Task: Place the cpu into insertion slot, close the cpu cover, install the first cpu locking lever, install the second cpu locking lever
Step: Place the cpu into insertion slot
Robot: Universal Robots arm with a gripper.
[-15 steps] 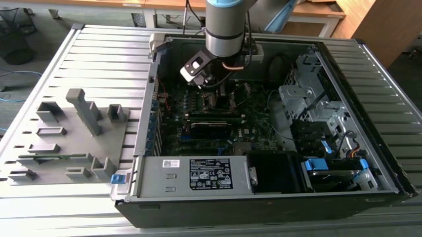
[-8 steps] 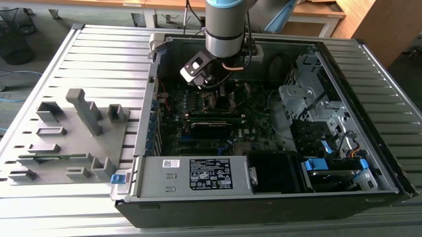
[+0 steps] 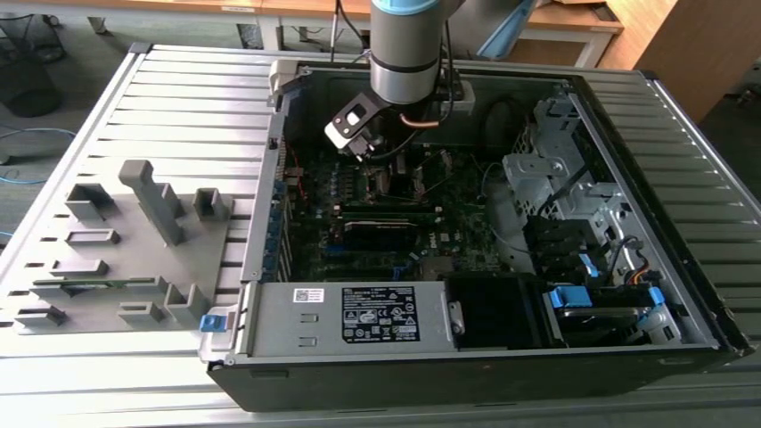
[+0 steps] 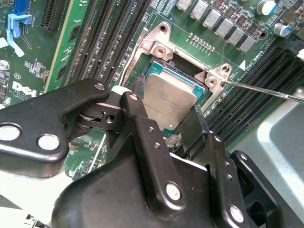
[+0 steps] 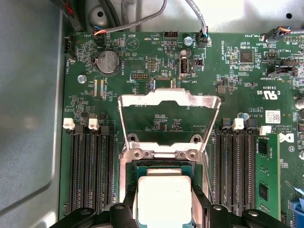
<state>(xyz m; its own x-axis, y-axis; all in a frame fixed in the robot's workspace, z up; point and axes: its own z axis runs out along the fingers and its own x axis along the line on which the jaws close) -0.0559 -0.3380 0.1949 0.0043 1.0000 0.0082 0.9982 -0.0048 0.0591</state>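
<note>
Right now the arm (image 3: 405,53) reaches down into the open computer case (image 3: 476,383) lying on the slatted surface (image 3: 178,89). In the second wrist view the tool (image 4: 166,113) is closed on the cpu (image 4: 166,97), one black finger (image 4: 135,102) against each of two opposite edges. The chip sits over the insertion slot (image 4: 179,64), slightly tilted; I cannot tell if it is fully seated. In the first wrist view the cpu cover (image 5: 168,99) stands swung open behind the socket, between the memory slots (image 5: 90,166).
</note>
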